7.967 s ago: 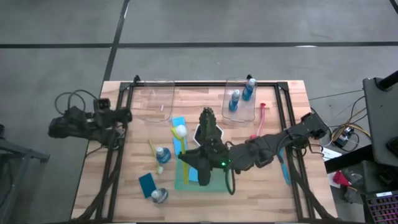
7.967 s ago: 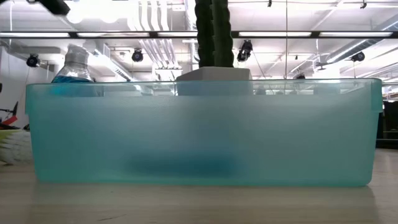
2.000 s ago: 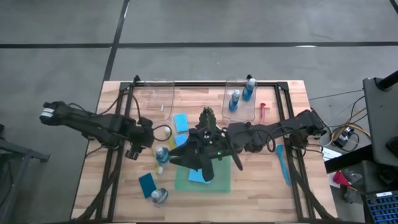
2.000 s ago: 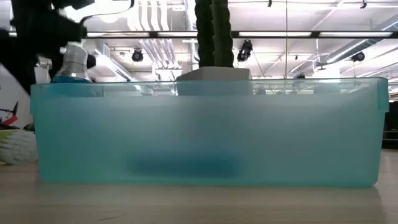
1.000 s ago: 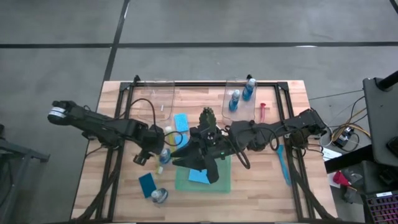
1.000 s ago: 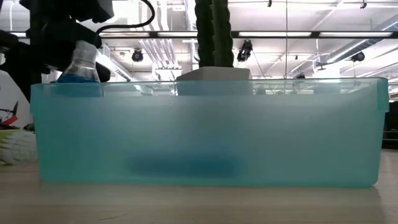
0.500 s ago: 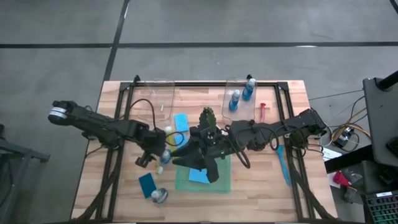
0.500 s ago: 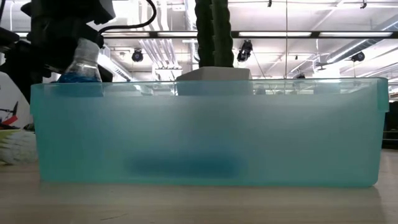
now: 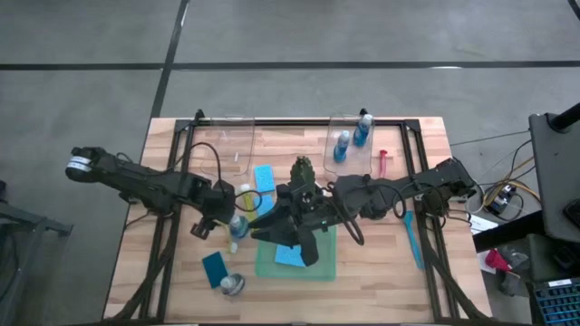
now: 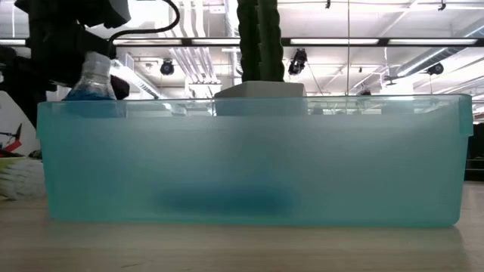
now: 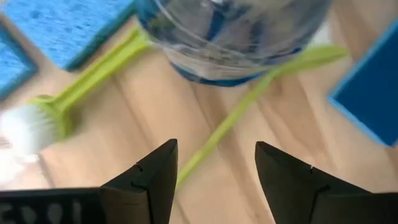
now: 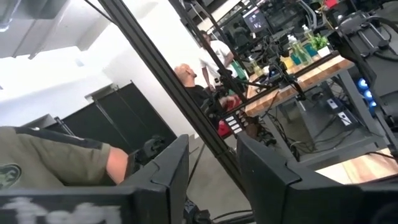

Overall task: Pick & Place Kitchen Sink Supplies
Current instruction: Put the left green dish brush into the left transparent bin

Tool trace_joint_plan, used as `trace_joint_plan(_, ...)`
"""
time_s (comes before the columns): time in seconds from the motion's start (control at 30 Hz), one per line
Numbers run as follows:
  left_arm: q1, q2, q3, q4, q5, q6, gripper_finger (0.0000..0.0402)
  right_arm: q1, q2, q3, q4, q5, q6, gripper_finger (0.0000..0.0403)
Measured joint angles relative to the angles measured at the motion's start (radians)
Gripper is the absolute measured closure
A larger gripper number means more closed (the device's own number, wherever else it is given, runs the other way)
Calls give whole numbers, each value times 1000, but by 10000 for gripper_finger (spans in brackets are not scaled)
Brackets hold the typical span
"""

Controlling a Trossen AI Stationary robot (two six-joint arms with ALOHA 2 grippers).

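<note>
Bench, wooden, with black frame rails. Left tool: fingers apart, hovering over a small clear bottle of blue liquid that stands left of centre on the bench; nothing clamped. A yellow-green brush lies on the wood beside that bottle, white bristle head just by it. Right tool: reached over the green tray near the bench's front middle, fingers parted with a narrow gap, nothing seen between them. Blue sponge lies in the tray; a second sponge lies toward the rear middle; a darker one near the front left. Another bottle at the front left edge. Two bottles stand in the clear bin at the rear right. Red brush beside that bin; blue brush along the right edge. Plant in white pot at centre.
</note>
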Motion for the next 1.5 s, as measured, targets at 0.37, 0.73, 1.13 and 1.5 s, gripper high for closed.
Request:
trace_joint_plan(0.37,0,-36,65,-80,-39,-630,195,-12,-8,0,-35,-66,-38,276)
trace_joint_plan(0.73,1,-40,60,-97,-20,-1248,195,-58,-95,0,-168,-135,-94,285)
trace_joint_plan(1.13,-7,-41,-39,7,-112,-1833,195,-59,-131,0,-202,-148,-190,282)
trace_joint_plan(1.5,-8,-45,-261,252,-131,-2023,195,-56,-143,0,-213,-212,-196,304)
